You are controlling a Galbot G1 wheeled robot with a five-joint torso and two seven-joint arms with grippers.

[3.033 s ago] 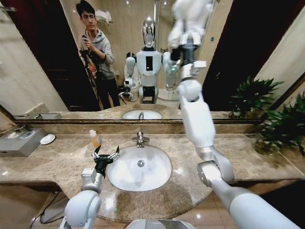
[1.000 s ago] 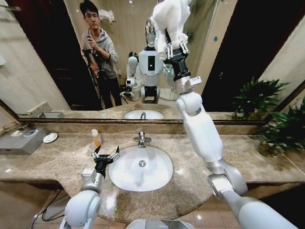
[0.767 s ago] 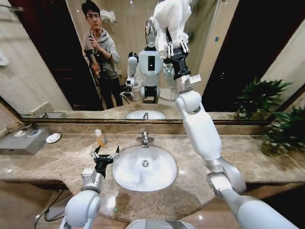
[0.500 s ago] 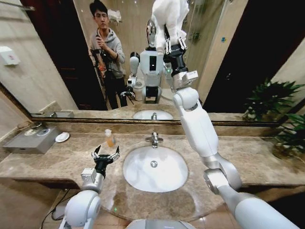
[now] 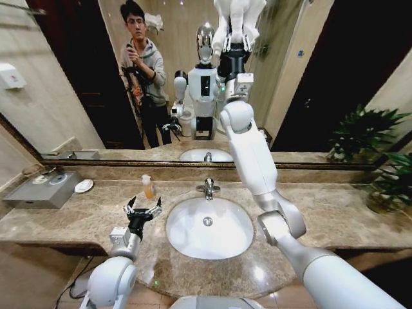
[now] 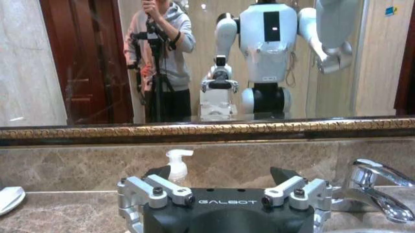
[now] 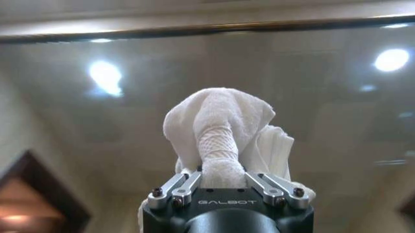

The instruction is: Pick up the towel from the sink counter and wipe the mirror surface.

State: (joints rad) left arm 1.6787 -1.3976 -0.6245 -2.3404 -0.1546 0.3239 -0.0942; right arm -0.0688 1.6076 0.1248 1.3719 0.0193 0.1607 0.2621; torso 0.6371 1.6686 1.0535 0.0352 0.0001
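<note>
Right pincer [image 5: 237, 40] top centre, pinching white towel [image 5: 239, 16] against mirror [image 5: 77, 96], left pincer [image 5: 142, 207] spread over marble tabletop [image 5: 71, 215] lower left

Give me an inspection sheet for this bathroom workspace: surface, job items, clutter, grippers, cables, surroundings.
Surface: sink counter, mottled marble, with white basin and chrome faucet.
Job's things: towel bunched in the right gripper, raised high in front of the mirror surface.
Clutter: soap bottle, white soap dish, grey box by the wall.
Grippers: right gripper shut on the towel; left gripper open, low over the counter beside the basin.
Cables: a dark cable below the counter edge.
Surroundings: potted plant at the counter's right end.
</note>
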